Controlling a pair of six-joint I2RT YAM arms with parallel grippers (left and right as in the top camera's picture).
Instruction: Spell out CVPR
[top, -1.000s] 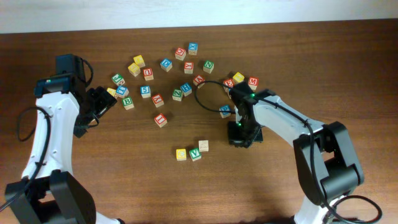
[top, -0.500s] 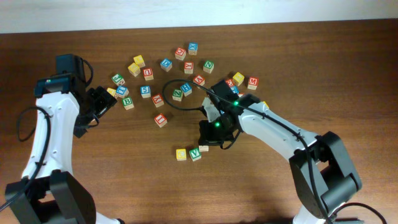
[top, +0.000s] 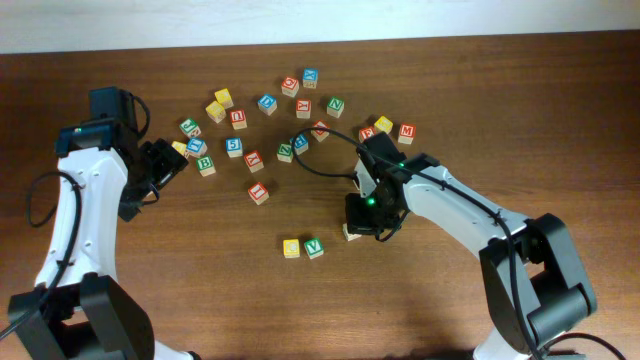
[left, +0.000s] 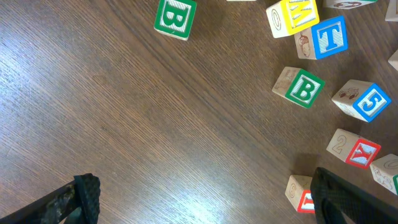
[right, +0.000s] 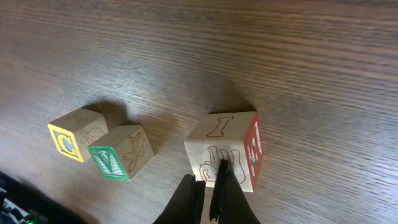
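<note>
Arms: two. Your left arm reaches in from the tabletop's left edge, its left gripper (top: 163, 168) spread wide beside the scattered cubes (top: 253, 160), some twenty toward the far edge. Two cubes sit side by side nearer the front edge: yellow C (top: 291, 248) and green V (top: 314, 246). Just right of them, your right gripper (top: 365, 222), fingers pressed together, points down at one red-sided cube (right: 227, 155).
</note>
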